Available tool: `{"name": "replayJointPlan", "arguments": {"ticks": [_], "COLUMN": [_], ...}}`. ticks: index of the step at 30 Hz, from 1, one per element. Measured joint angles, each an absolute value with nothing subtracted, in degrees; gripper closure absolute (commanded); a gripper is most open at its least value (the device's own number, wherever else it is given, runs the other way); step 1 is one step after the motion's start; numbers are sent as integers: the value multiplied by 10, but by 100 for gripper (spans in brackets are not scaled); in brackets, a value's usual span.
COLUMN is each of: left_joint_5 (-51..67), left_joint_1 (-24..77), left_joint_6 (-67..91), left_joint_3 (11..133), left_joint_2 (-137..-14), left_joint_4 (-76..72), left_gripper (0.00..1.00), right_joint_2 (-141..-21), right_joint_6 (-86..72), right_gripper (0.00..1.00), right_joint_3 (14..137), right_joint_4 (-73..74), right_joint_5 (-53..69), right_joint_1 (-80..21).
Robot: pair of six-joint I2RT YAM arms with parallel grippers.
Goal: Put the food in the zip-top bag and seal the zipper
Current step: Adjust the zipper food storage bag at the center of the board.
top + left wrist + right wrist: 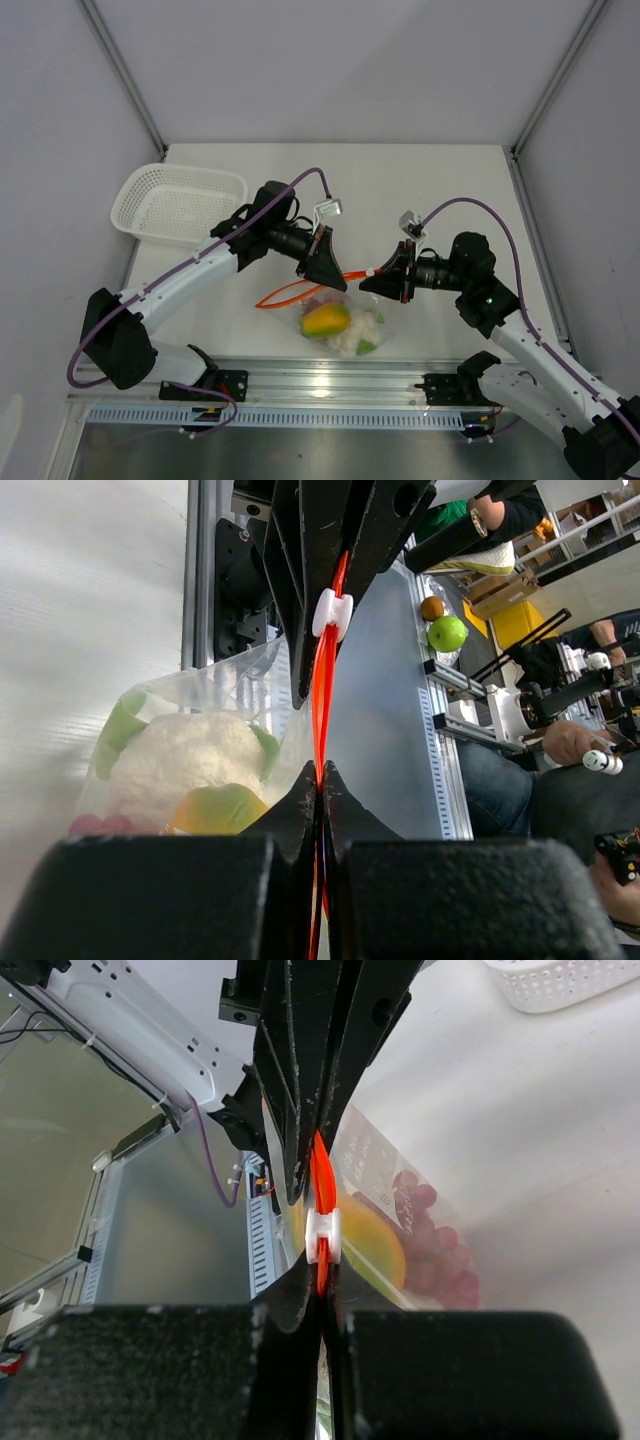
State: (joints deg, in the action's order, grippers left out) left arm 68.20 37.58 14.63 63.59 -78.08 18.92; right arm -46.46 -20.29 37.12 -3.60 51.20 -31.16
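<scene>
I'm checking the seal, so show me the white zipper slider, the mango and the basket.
white zipper slider (323, 1236): right wrist view, its middle.
mango (325, 319): top view, its yellow side.
basket (190, 167): top view, far rim.

Top view: we look steeply down onto the table from behind. Wrist views: close-range, we face each other along the shared zipper.

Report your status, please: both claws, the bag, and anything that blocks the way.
Left claw shut on zipper. Right claw shut on zipper, at white slider. Food inside bag; zipper gapes beyond left claw. Nothing blocking.
</scene>
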Motion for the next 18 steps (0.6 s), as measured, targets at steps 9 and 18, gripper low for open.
{"name": "replayJointPlan", "arguments": {"ticks": [9,18], "left_joint_5": [644,584], "left_joint_1": [379,422], "left_joint_6": [162,183], "left_joint_3": [632,635], "left_joint_2": [-765,-728], "left_joint_4": [159,55], "left_gripper": [22,1], "right_joint_2": [-460,-460], "right_joint_6": [-223,-257], "right_gripper": [100,100], "right_joint_3": [351,345], "right_joint_4": [-28,-5], "right_joint_5": [474,414], "right_joint_1": [-314,-352]}}
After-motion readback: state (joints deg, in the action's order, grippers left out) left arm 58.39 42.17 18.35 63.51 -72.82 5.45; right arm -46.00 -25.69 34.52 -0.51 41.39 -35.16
